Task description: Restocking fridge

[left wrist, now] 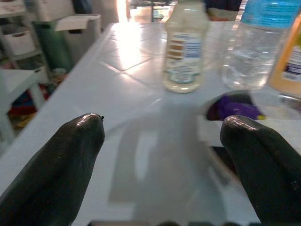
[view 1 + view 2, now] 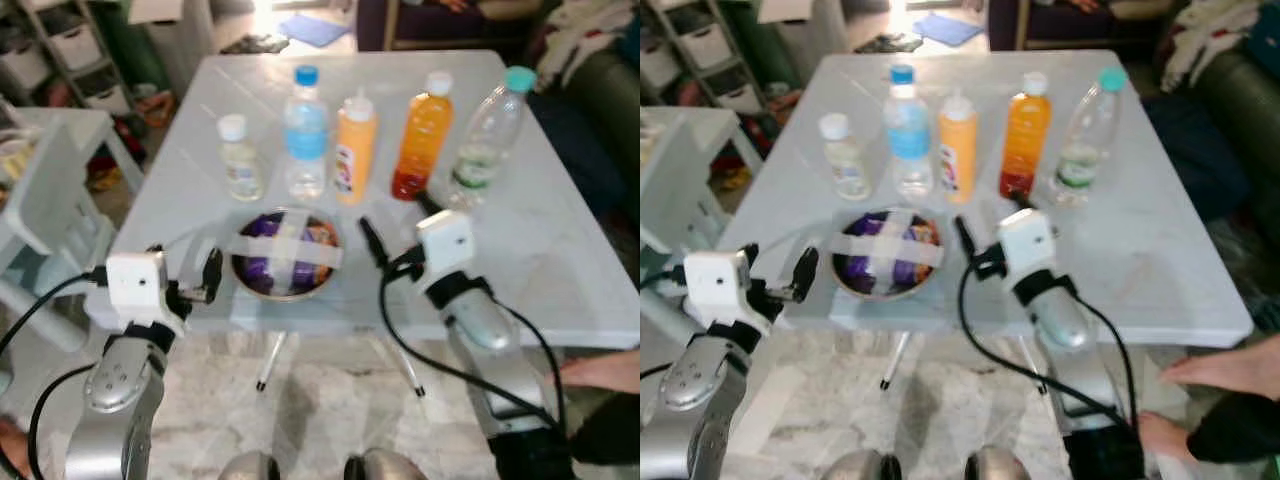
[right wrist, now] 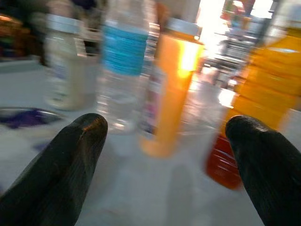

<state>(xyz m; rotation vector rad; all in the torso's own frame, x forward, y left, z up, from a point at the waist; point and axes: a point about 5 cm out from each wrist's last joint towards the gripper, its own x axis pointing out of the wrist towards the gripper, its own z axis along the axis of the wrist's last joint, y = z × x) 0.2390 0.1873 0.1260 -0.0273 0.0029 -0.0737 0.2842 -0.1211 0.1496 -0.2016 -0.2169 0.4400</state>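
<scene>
Nearest, the left tool point(image 2: 205, 275) and right tool point(image 2: 395, 222) both hover wide open at the counter's point(image 2: 560, 250) near edge, so the right should ease left over to the taped bowl, away from the orange juice bottle point(image 2: 421, 148) just beyond it.

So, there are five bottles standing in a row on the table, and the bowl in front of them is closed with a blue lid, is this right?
Not quite. The five bottles, from the small pale one to the green-capped one, do stand in a row on the table. But the bowl has no blue lid: strips of white tape cross over it, as the left eye view shows.
</scene>
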